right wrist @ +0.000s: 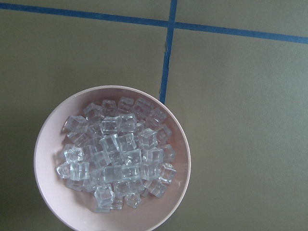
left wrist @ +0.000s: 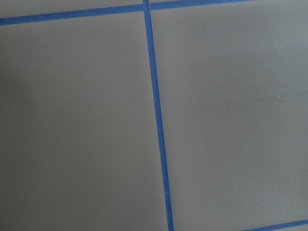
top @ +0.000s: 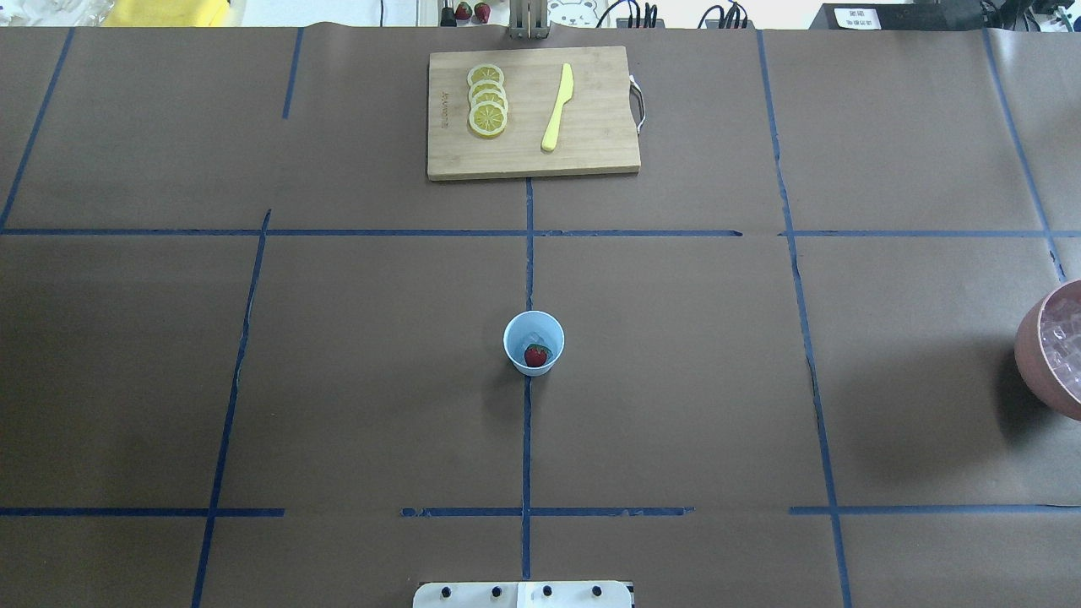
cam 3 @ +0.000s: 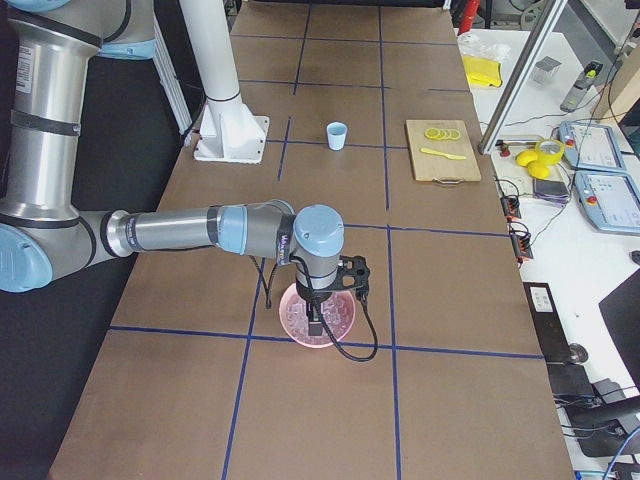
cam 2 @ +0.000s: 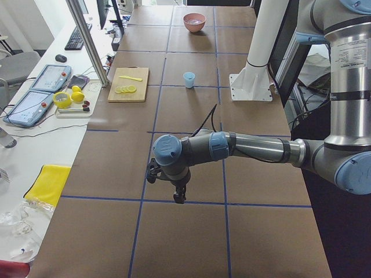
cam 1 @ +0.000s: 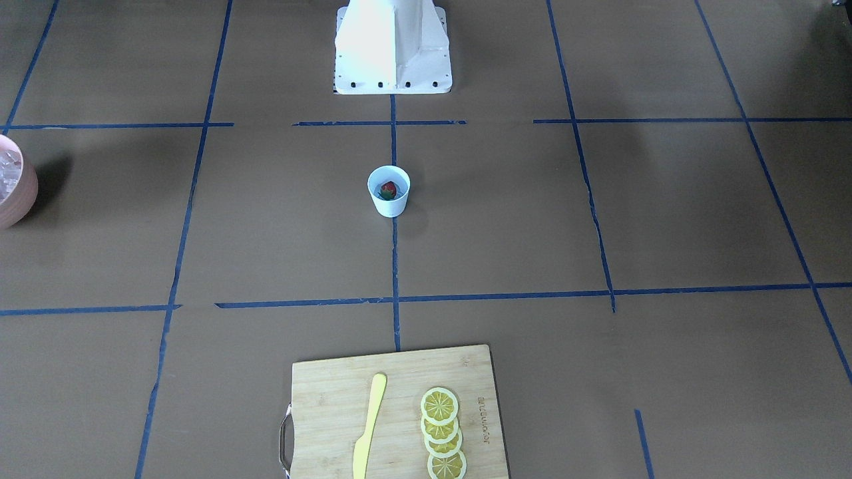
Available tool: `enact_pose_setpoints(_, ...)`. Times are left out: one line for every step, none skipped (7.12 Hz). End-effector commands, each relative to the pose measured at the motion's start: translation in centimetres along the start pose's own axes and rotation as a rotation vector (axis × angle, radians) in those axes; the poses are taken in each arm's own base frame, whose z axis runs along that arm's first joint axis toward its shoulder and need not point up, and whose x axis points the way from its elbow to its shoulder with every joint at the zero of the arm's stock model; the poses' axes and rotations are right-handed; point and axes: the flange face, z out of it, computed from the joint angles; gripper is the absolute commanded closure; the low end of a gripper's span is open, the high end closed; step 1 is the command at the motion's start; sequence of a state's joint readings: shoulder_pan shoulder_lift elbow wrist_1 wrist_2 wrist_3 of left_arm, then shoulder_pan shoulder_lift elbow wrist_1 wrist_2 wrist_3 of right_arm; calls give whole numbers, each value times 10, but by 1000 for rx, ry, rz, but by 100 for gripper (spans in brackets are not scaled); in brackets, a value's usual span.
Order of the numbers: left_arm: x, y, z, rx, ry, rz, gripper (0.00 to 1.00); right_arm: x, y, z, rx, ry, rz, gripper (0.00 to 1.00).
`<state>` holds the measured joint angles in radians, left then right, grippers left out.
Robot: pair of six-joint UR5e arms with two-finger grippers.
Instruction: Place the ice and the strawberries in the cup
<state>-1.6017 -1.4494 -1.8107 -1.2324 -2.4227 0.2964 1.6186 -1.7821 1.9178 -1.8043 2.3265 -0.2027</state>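
Overhead shows you strawberry (top: 535, 355) in cup (top: 517, 332), wrist view ice (right wrist: 120, 159) in bowl (right wrist: 48, 185), left gripper (cam 2: 179, 198) and right gripper (cam 3: 316, 328) side-on only, grip untellable.

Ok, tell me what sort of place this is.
Most likely a robotics lab, not a kitchen: the table is papered brown and gridded with blue tape, an industrial robot arm reaches over it, and teach pendants lie on the side desk.

The left arm (cam 2: 255, 147) and right arm (cam 3: 180, 232) are silver-grey tubes with black bands, rounded light-blue joint caps (cam 2: 167, 150) and thin black cables (cam 3: 372, 335) at the wrists — both above a white pedestal (cam 1: 393, 46) whose foot plate carries dark bolts (cam 1: 381, 84).
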Motion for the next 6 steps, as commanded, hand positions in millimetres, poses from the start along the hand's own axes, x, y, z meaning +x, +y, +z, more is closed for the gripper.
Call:
enact_pose_setpoints(2,2,-2,-7,5,-25,0,14,-1,14,-25,-12,20,0)
enact_pose_setpoints(4,3,-2,-25,10,-43,0,19,1,22,-19,-15,11,0)
enact_pose_setpoints(0,10,2,-29,13,-39,0,30,4,33,0,-13,-10,0)
enact_pose_setpoints(2,15,0,-21,10,-28,0,31,8,35,39,-2,-38,0)
enact_pose_setpoints(5,13,-1,-17,8,-27,0,29,6,33,48,-6,-40,0)
enact_pose_setpoints(3,11,1,-15,12,-28,0,28,6,32,51,-10,-42,0)
